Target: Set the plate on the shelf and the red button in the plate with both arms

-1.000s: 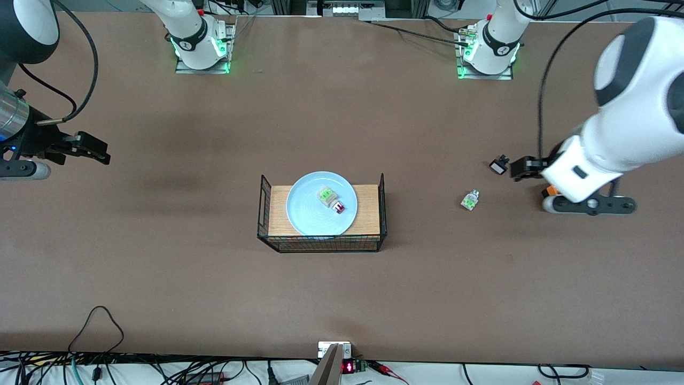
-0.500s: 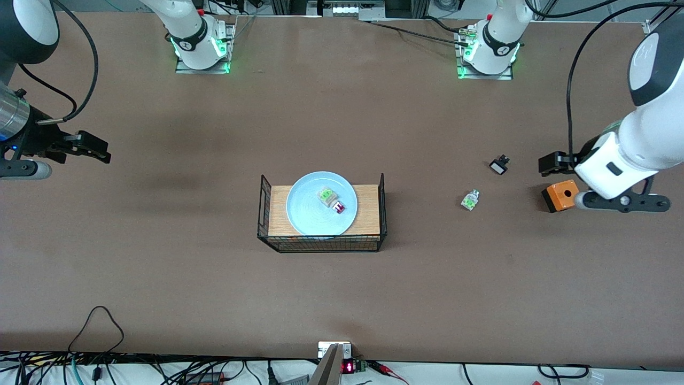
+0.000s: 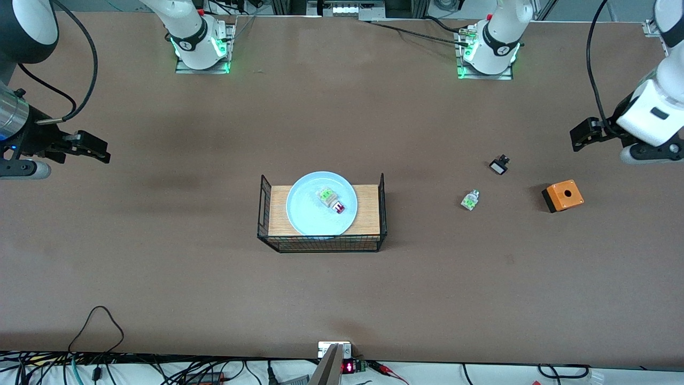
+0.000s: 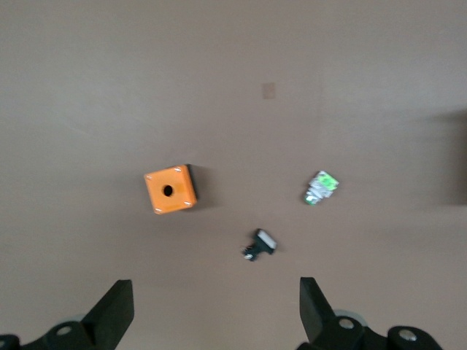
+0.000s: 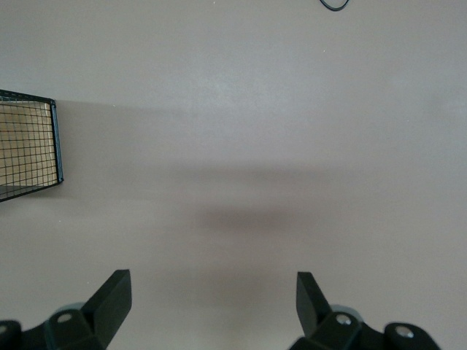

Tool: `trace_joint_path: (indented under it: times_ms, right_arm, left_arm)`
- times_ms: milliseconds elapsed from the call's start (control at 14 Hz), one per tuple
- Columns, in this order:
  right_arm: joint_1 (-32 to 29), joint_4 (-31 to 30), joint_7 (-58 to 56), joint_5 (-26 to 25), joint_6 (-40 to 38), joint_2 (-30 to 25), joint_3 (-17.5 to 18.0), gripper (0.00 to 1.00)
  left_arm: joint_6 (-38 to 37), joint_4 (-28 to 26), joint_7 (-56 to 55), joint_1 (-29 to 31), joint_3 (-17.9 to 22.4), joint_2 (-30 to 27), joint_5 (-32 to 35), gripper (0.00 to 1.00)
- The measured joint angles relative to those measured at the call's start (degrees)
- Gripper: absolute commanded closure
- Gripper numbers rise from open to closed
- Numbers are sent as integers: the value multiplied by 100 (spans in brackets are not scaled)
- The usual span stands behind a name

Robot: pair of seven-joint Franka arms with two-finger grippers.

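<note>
Red button (image 3: 337, 207) on plate (image 3: 307, 214); pincers apart.

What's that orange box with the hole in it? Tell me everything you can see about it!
The orange box is a small cube, bright orange on top with darker, blackish sides and one round black hole in the middle of its top. The left wrist view shows pale dots at the top's corners, maybe screws. It sits flat on the brown table, toward the left arm's end, alone and touching nothing else. The left gripper is open and off it.
</note>
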Motion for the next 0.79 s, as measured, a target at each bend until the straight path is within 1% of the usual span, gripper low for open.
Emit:
trace_joint_path:
  times_ms: [143,286,571,786]
  right_arm:
    - [0,0,0,0,0,0,-1,0]
    - [0,0,-1,0,0,0,-1,0]
    - [0,0,0,0,0,0,-1,0]
    - [0,0,0,0,-1,0,-1,0]
  left_arm:
    - [118,-159,114,-2,214,-67,-187,0]
    - [168,-211,283,-73,230,-67,-212,0]
    - [173,-217,295,-429,367,-75,-212,0]
    - [173,-217,302,-447,415,-78,-212,0]
